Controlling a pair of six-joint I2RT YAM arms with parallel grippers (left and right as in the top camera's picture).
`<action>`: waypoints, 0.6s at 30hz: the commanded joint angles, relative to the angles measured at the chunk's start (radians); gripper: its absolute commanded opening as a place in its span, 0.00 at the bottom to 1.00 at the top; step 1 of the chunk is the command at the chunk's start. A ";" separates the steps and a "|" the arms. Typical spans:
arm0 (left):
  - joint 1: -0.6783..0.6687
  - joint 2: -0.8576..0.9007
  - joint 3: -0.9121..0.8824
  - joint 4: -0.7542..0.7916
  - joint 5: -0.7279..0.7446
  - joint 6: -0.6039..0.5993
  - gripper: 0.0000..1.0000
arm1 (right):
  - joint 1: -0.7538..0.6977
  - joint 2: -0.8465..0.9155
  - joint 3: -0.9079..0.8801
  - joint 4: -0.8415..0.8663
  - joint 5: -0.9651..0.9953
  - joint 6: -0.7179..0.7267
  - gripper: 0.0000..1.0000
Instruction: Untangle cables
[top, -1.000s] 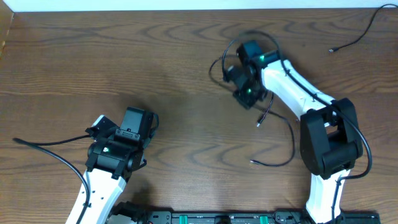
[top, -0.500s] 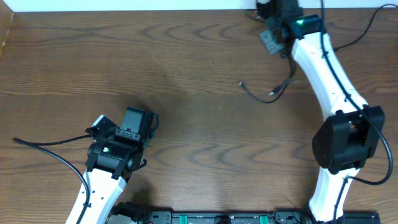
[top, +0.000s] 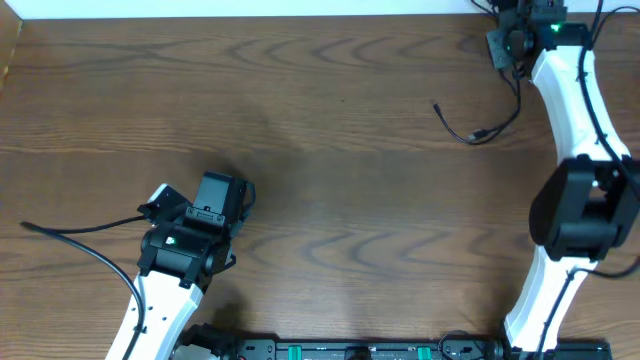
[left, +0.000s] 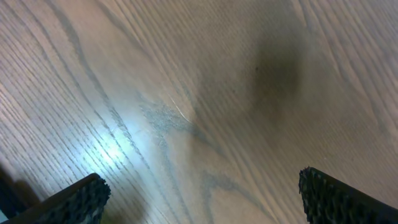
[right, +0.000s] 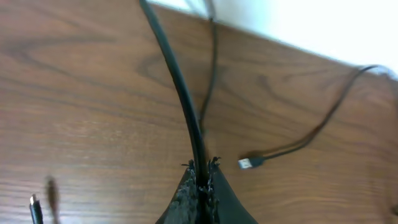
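Observation:
A thin black cable (right: 177, 81) is pinched between the shut jaws of my right gripper (right: 200, 167) and runs up out of the right wrist view. Overhead, that gripper (top: 503, 47) is at the table's far right back edge. The cable (top: 497, 125) hangs from it in a curve, with a loose end (top: 438, 106) on the wood. A second black cable (right: 323, 124) with a silver USB plug (right: 247, 163) lies just right of the jaws. My left gripper (top: 222, 190) stays near the front left, open over bare wood (left: 202, 180), holding nothing.
The table's back edge meets a white wall (right: 311, 31) just behind the right gripper. A small dark plug (right: 34, 208) lies at the lower left of the right wrist view. The left arm's own thick black cord (top: 70, 235) trails left across the table.
The right arm has swung from the table's middle to the far right back corner, dragging the black cable with it. The left arm has not moved.

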 joint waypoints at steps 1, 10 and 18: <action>0.005 -0.003 0.000 -0.002 -0.025 -0.010 0.98 | 0.000 0.114 0.007 0.020 0.038 0.030 0.01; 0.005 -0.003 0.000 0.006 -0.021 -0.010 0.98 | 0.005 0.193 0.010 0.038 0.061 0.127 0.78; 0.005 -0.003 0.000 0.018 -0.021 -0.010 0.98 | 0.036 -0.076 0.014 0.089 0.003 0.133 0.99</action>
